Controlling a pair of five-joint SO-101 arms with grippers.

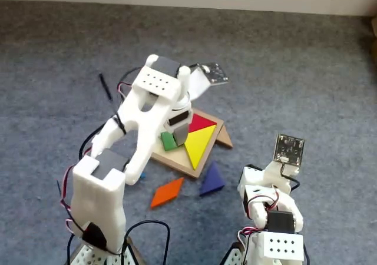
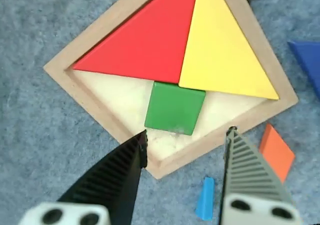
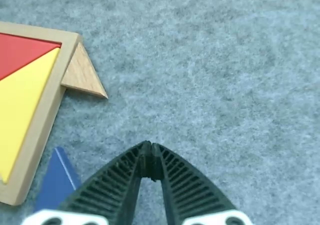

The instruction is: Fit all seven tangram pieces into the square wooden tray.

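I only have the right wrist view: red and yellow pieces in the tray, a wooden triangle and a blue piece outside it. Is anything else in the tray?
Observer: Yes, a green square lies in the tray, against the red triangle and the yellow triangle.
Operator: Where's the left gripper?
Observer: The left gripper hangs open over the tray corner by the green square.
Operator: Any other loose pieces?
Observer: An orange parallelogram lies outside the tray, apart from the blue piece.

Your high camera looks steeply down over the whole floor (image 1: 294, 70). Your left wrist camera hangs close above the wooden tray (image 2: 85, 96); the right one sits low beside it. All three share the yellow triangle (image 1: 199, 142).
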